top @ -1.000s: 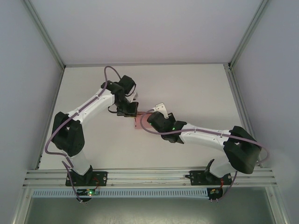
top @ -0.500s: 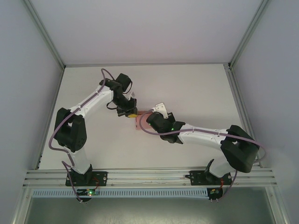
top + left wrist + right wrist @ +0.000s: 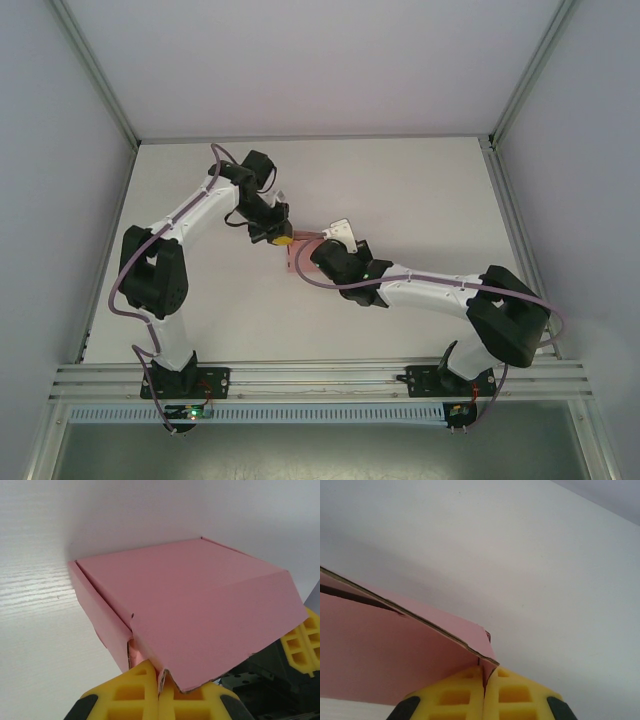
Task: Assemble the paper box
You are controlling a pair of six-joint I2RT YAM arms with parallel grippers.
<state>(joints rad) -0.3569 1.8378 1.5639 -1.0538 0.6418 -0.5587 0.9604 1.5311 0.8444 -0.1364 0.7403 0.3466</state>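
I have both arms meeting over the middle of the desk (image 3: 400, 190), with the paper box (image 3: 190, 615) between them. It is folded into a shallow pink box and the lid panel is down over it. I cannot tell from these views whether its base sits flat on the desk or is lifted a little.

The left claw (image 3: 159, 680) is pinched narrow on the near edge, its yellow pads pressed together with the ragged lip of the lid flap caught between them. The right claw (image 3: 484, 680) is likewise clamped tight on a corner of the card at the opposite side.

My main worry is the card itself. It is thin, and I am holding it by two small bites at opposite sides. If either arm pulls away or twists while the other holds fast, I expect the flap to crease, tear at the fold or pop back out of the box wall.

The left grip sits right at the lip of the flap, so a small sideways drag could let it slip free and the lid would spring open.

A gap shows at the near corner where the side wall meets the lid. Pressing down there unevenly could crush that wall instead of seating the flap.

The two wrists are also very close, so any large reorientation risks them bumping.
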